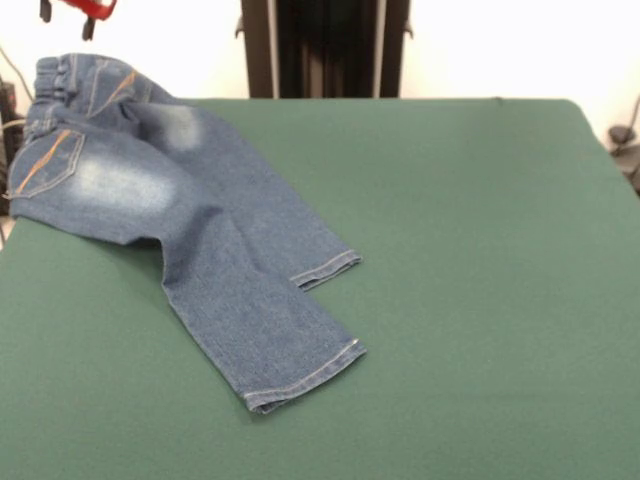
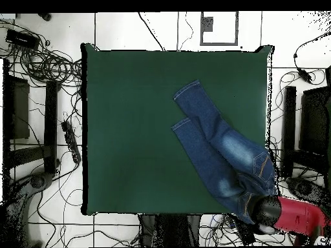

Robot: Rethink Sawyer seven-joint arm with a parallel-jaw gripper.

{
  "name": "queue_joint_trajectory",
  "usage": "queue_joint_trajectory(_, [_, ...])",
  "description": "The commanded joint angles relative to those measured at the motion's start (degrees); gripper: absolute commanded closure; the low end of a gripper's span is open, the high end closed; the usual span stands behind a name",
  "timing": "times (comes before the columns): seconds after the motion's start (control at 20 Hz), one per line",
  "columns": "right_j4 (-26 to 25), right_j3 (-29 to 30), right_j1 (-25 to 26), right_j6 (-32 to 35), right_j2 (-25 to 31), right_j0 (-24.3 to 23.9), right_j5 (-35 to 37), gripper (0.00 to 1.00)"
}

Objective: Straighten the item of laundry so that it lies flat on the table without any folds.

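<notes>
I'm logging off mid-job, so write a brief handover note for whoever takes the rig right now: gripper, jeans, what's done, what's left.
Gripper: at the table's corner over the waistband; open.
Jeans: on the table near one corner, waistband bunched and hanging past the edge, legs running diagonally inward with one partly overlapping the other.
Done: legs are mostly stretched out.
Left: bring the waistband fully onto the table, flatten it, and separate the legs so no folds remain.

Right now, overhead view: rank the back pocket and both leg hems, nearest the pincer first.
1. Back pocket, just above the pincer.
2. Lower leg hem, near the picture's middle.
3. Upper leg hem, higher up, farthest away.
</notes>
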Motion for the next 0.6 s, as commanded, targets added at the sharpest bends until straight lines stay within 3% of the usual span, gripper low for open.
queue_joint_trajectory(0.05, [0.2, 4.3, 0.5, -5.2, 9.5, -0.1, 2.5, 0.0])
queue_joint_trajectory(0.4, [4.1, 12.4, 0.0, -12.3, 28.1, -17.5, -6.8, 0.0])
queue_joint_trajectory(0.6, [4.9, 15.9, 0.2, -14.7, 37.1, -25.8, -5.7, 0.0])
